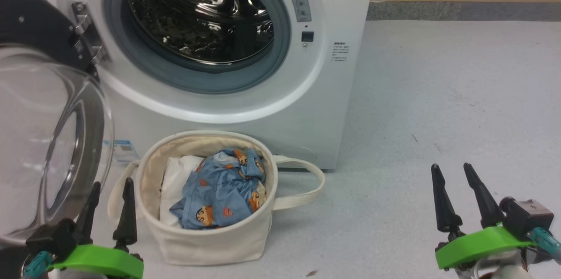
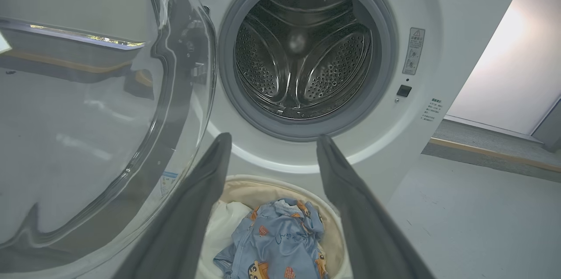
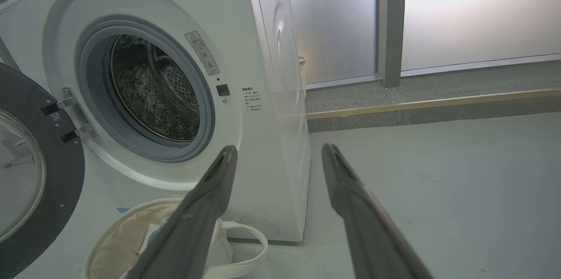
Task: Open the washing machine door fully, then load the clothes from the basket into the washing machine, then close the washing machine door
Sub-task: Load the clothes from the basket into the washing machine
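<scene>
White front-load washing machine [image 1: 333,95], its big round black-rimmed glass door [image 1: 44,139] swung wide open on the left. Small cream canvas basket [image 1: 210,239] sits on the floor [image 1: 438,95] right in front, w/ light-blue cartoon-print clothes [image 1: 223,191] inside, next to a white cloth [image 1: 175,182]. Just beside the basket hovers the left gripper [image 1: 112,182]; the right gripper [image 1: 450,167] is well apart. Both sets of jaws apart, empty.

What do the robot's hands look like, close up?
Each one, the left gripper and the right gripper, has two long dark fingers tapering to points, set on a bright green curved bracket. A small black block sits beside the right one's fingers, with a teal plug below it.
</scene>
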Available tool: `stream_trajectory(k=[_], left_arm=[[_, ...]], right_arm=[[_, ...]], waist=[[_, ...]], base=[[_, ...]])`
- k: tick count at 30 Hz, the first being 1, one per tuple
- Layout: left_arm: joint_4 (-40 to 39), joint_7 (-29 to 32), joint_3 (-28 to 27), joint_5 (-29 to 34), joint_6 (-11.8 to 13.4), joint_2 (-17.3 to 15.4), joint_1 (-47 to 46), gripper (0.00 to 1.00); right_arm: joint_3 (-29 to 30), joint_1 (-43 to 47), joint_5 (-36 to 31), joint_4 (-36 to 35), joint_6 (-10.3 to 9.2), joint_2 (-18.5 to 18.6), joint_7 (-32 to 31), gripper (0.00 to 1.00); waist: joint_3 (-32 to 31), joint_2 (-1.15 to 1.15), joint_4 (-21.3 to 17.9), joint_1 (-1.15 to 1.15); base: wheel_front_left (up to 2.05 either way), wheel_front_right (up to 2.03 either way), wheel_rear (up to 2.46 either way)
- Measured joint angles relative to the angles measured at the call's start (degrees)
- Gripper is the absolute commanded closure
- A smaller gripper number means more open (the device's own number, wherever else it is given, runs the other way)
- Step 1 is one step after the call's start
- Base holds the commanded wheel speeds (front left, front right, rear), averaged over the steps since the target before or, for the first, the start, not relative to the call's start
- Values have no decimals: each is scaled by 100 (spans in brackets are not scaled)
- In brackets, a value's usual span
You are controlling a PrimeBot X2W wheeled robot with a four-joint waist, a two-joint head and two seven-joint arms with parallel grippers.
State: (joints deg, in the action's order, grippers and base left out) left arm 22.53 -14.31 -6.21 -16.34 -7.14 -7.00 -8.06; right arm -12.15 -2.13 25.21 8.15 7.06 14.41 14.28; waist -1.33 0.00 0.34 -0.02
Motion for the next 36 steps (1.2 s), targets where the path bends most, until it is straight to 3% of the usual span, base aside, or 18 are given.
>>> stream_trajectory(k=[17,36], left_arm=[[23,0,-367,99,0,119,-38,0],[70,0,-252,113,0,140,-71,0]], right_arm=[[-54,-54,1,-2,0,26,0,0],[-367,-112,13,-9,0,25,0,0]], waist=[[-5,0,61,3],[64,0,32,2]], base=[[181,-154,-27],[18,-18,0]])
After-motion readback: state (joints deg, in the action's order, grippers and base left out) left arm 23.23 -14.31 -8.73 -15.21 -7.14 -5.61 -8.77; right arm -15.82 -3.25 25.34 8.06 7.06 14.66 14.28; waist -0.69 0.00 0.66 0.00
